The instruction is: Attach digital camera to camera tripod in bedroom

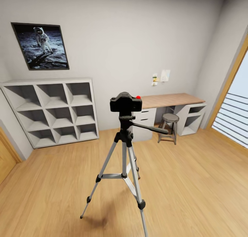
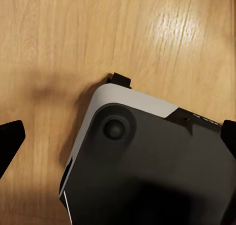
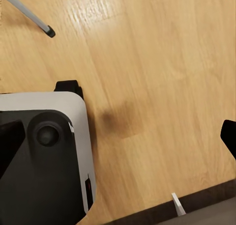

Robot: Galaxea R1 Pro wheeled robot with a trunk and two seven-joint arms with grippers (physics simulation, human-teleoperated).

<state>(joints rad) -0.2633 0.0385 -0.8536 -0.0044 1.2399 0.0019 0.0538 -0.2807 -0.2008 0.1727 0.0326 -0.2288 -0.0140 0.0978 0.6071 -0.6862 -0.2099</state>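
The small black digital camera (image 1: 125,103), with its red button on top, sits on the head of the camera tripod (image 1: 124,154) in the middle of the light wood floor. The tripod's black pan handle (image 1: 151,127) points right, toward the desk. One silver tripod leg with a black foot (image 3: 35,21) appears in the right wrist view. My left gripper (image 2: 118,136) hangs over the floor, its black fingertips (image 2: 11,136) spread wide, open and empty. My right gripper (image 3: 118,136) is likewise open, with one fingertip (image 3: 229,134) at the picture's edge and nothing between.
Behind the tripod stand a white cube shelf (image 1: 51,111), a wood-topped desk (image 1: 172,99) and a round grey stool (image 1: 170,119). An astronaut picture (image 1: 41,45) hangs on the wall. A slatted window (image 1: 234,116) is at right. My grey and black base (image 2: 147,166) lies under both wrists.
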